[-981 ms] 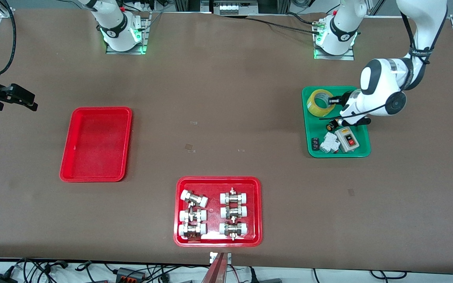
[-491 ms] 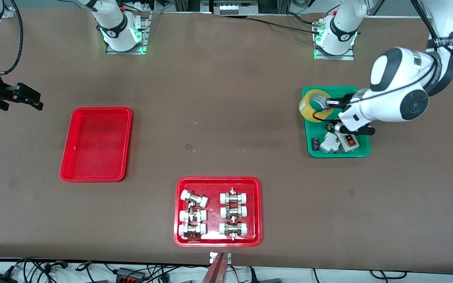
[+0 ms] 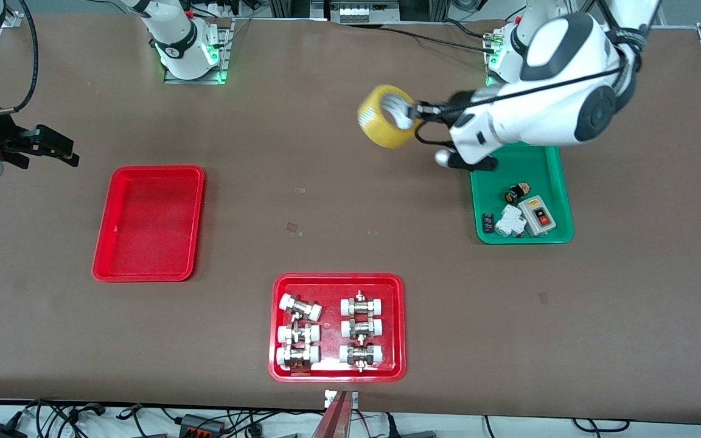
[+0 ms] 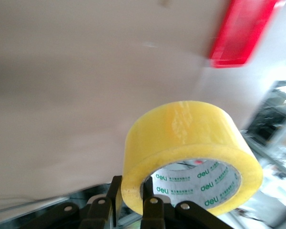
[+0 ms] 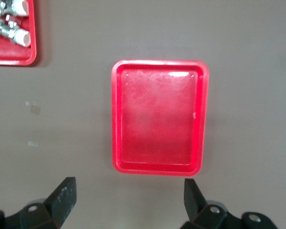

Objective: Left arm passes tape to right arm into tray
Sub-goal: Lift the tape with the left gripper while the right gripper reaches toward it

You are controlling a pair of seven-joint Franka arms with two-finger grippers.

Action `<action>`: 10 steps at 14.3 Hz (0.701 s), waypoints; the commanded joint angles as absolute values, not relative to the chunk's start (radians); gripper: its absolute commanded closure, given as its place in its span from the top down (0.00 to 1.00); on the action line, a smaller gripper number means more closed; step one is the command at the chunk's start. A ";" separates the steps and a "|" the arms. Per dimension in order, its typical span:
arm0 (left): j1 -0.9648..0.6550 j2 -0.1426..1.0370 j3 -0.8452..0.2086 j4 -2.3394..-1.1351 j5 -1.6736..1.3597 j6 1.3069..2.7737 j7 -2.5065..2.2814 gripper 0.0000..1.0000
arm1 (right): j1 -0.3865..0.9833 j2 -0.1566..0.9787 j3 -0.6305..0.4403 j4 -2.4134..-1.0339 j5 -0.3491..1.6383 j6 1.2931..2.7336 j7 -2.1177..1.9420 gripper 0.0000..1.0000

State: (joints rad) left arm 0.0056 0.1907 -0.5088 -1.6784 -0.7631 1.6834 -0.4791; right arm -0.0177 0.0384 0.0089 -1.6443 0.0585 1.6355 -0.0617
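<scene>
The yellow tape [image 3: 385, 115] hangs in the air over bare table, between the green tray and the table's middle. My left gripper [image 3: 412, 114] is shut on it. In the left wrist view the tape [image 4: 190, 138] has one finger inside its white core and one outside, and the left gripper [image 4: 133, 200] pinches the ring's wall. The plain red tray [image 3: 149, 231] lies empty toward the right arm's end. My right gripper [image 3: 52, 149] is open and empty over the table beside that tray. In the right wrist view the right gripper [image 5: 128, 200] has its fingers wide apart, short of the tray [image 5: 159, 119].
A green tray [image 3: 545, 164] with small electrical parts lies under the left arm's wrist. A red tray of white-capped metal fittings [image 3: 337, 278] sits near the table's front edge, and its corner shows in the right wrist view [image 5: 9, 59].
My left gripper has lifted the tape out of the green tray and carried it toward the table's middle. My right gripper has drifted slightly toward the red tray.
</scene>
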 commanded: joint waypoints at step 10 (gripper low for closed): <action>-0.061 0.345 -0.522 -1.509 -0.908 1.801 -0.646 0.00 | 0.192 0.087 0.012 -1.611 0.705 1.635 -0.028 1.00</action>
